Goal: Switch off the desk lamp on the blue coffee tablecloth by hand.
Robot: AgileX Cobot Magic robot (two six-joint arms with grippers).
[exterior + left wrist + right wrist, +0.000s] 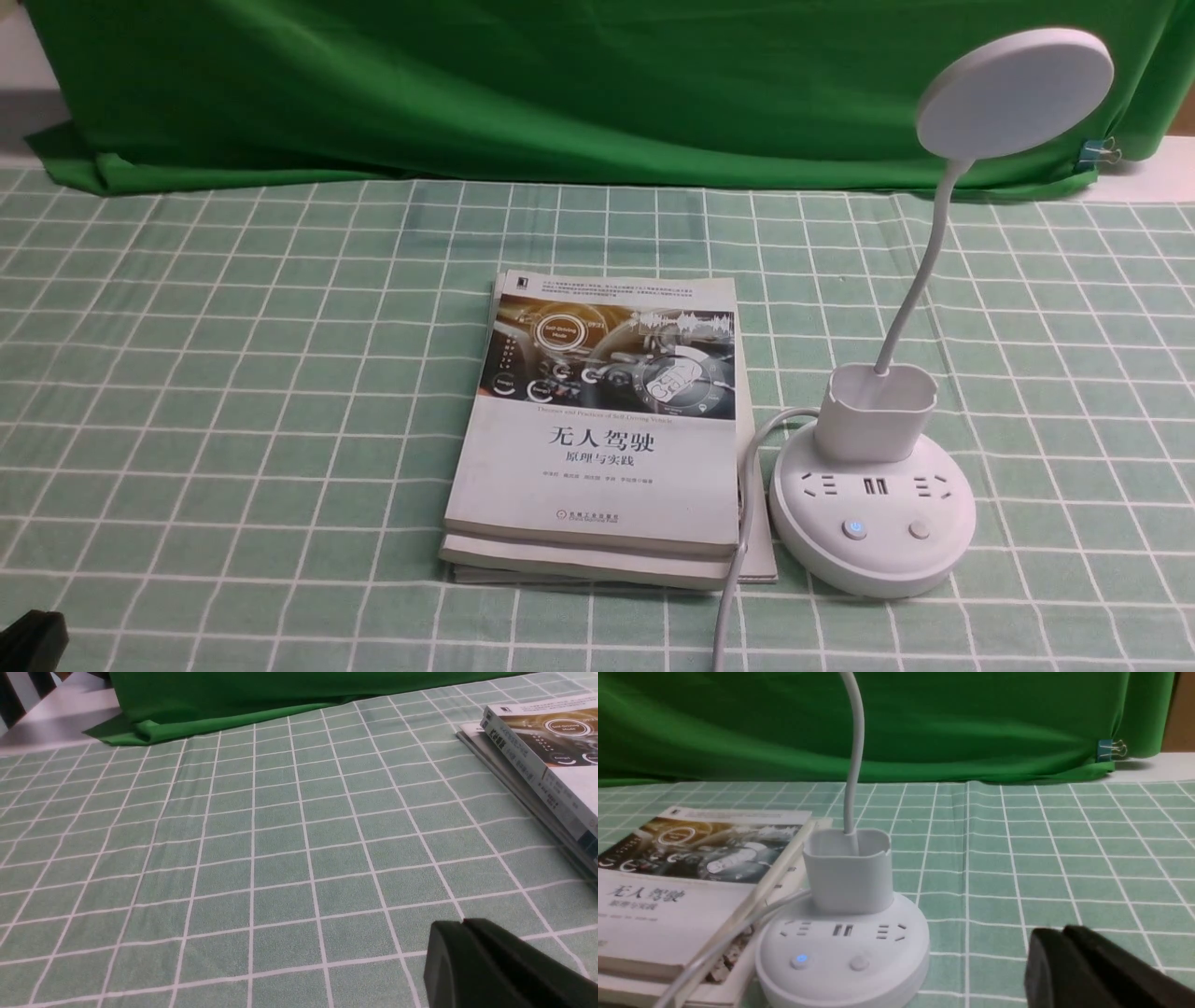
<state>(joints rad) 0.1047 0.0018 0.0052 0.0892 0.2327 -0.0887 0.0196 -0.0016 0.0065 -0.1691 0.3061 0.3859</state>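
Nearest us, our left gripper (pixel 465 926) and right gripper (pixel 1064 933) show fingers pressed together, holding nothing, both apart from the desk lamp (pixel 873 518). Nothing is done yet, we judge: one button (pixel 854 529) glows blue, and pressing is left. That lamp stands on the blue coffee tablecloth (pixel 233 392) over the counter, just right of the books (pixel 597 439). Its neck rises upright, bending rightward; its disc head faces away.
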